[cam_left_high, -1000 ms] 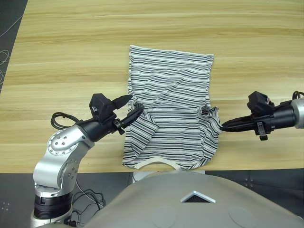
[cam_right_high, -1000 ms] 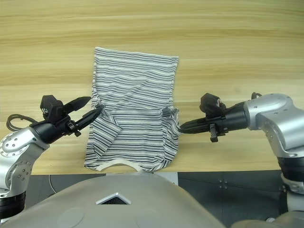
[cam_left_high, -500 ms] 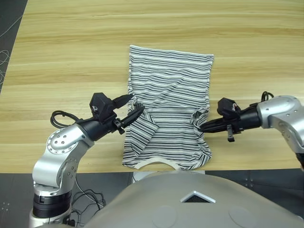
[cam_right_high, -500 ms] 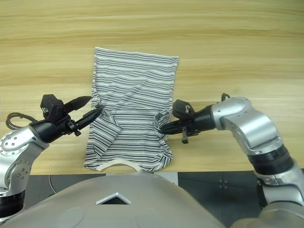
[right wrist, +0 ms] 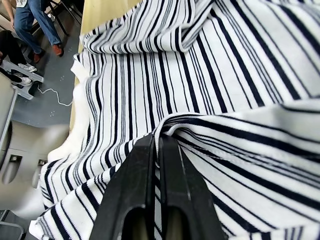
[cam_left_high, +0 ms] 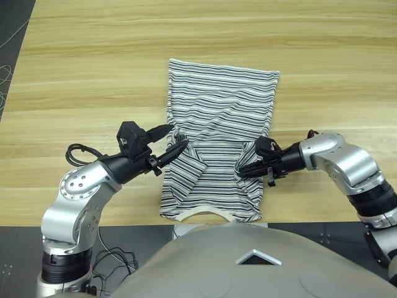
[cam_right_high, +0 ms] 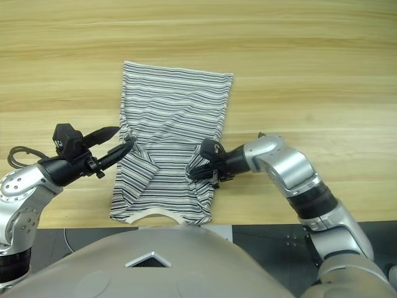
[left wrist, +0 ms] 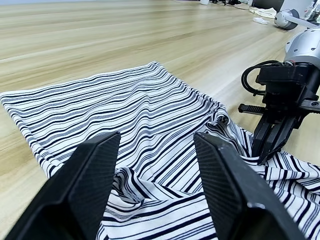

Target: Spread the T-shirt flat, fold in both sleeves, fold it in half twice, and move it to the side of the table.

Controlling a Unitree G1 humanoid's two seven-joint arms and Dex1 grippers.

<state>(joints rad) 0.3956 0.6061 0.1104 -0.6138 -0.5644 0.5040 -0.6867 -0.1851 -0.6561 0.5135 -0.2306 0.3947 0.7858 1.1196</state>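
The striped T-shirt (cam_left_high: 220,118) lies at the worktop's (cam_left_high: 93,62) 6 o'clock edge, collar nearest the robot. The left end effector (cam_left_high: 177,134) is half open at the shirt's 9 o'clock edge, by the folded-in left sleeve (cam_left_high: 186,166). The right end effector (cam_left_high: 242,173) is clamped on right sleeve (cam_left_high: 253,155) fabric over the shirt's 4 o'clock area.

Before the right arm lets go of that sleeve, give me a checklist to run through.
1. Are the right fingers shut on the right sleeve? Ok.
2. Is the right sleeve over the shirt? Ok.
3. Is the left sleeve folded in? Ok.
4. Are the left fingers open and off the cloth? Open is ok. Contact: cannot tell.
5. Is the shirt flat around the folds? Not ok, it is bunched mid-length.
6. Is the collar fully on the table? Cannot tell; it lies at the near edge.
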